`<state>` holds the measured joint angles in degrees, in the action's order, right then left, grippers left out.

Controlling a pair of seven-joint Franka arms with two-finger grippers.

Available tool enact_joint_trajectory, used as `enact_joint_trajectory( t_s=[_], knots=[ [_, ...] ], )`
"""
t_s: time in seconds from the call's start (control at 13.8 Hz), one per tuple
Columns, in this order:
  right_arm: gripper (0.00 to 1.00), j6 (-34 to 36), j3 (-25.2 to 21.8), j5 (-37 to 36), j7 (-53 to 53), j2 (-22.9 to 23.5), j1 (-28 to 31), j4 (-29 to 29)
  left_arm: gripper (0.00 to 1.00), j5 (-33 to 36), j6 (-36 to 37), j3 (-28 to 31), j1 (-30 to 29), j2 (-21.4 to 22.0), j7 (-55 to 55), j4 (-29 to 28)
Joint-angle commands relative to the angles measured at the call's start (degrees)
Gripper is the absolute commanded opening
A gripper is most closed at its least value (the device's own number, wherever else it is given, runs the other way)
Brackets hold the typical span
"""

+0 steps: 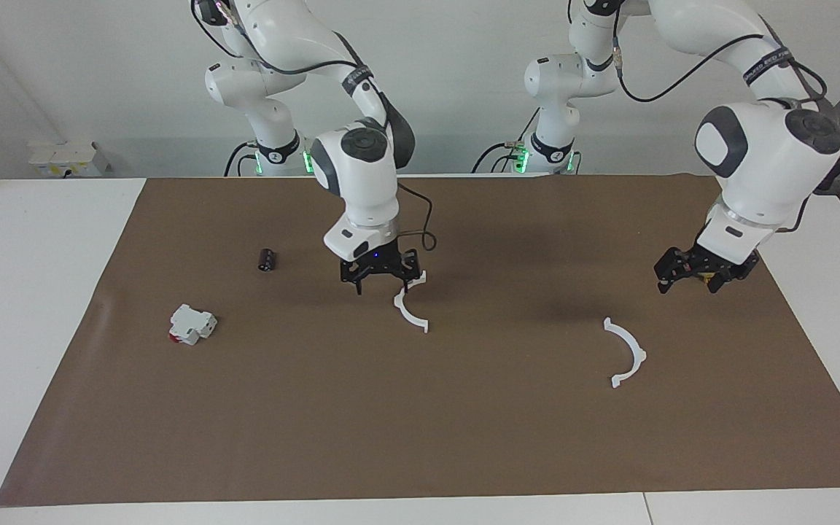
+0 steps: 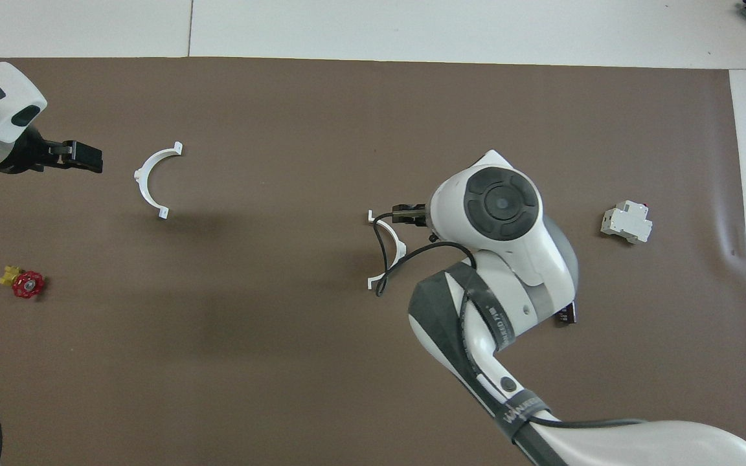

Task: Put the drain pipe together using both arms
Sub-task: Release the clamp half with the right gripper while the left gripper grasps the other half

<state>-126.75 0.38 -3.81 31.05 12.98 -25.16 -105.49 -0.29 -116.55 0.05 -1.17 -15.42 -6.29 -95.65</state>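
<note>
The drain pipe is in two separate white half-rings on the brown mat. One half-ring (image 1: 411, 310) (image 2: 388, 249) lies near the middle. My right gripper (image 1: 383, 288) (image 2: 405, 217) hangs open above and beside its end that points away from the robots, holding nothing. The other half-ring (image 1: 628, 354) (image 2: 152, 177) lies toward the left arm's end of the table. My left gripper (image 1: 686, 286) (image 2: 91, 157) is open and empty, well above the mat beside that half-ring, a little way from it.
A red and yellow valve (image 2: 26, 284) sits near the left arm's end, mostly covered by the left gripper in the facing view. A white block with a red end (image 1: 191, 324) (image 2: 626, 222) and a small dark cylinder (image 1: 267, 259) lie toward the right arm's end.
</note>
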Motion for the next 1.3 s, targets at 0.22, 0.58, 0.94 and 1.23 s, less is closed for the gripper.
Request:
enact_joint_trajectory(
  t_s=[0.22,0.58,0.94,1.23],
  knots=[
    [1.00,10.80,0.41,-0.85,-11.61,-9.46,12.22,1.15,0.95,-1.64,-12.19,-0.49,-0.32,-13.22,0.05,3.90],
    [1.00,23.28,0.33,-0.32,-15.14,-12.28,18.74,8.35,0.94,-1.82,-16.42,-0.76,0.38,-14.64,-0.22,0.57],
    [1.00,33.92,-0.64,1.88,-17.33,-16.75,22.78,14.17,0.93,-1.91,-20.04,-0.67,1.61,-13.49,-0.04,-3.93],
    [1.00,39.28,-3.80,2.49,-20.76,-18.87,24.37,14.09,0.42,-1.91,-19.77,-0.67,1.61,-12.62,-0.30,-4.80]
  ],
)
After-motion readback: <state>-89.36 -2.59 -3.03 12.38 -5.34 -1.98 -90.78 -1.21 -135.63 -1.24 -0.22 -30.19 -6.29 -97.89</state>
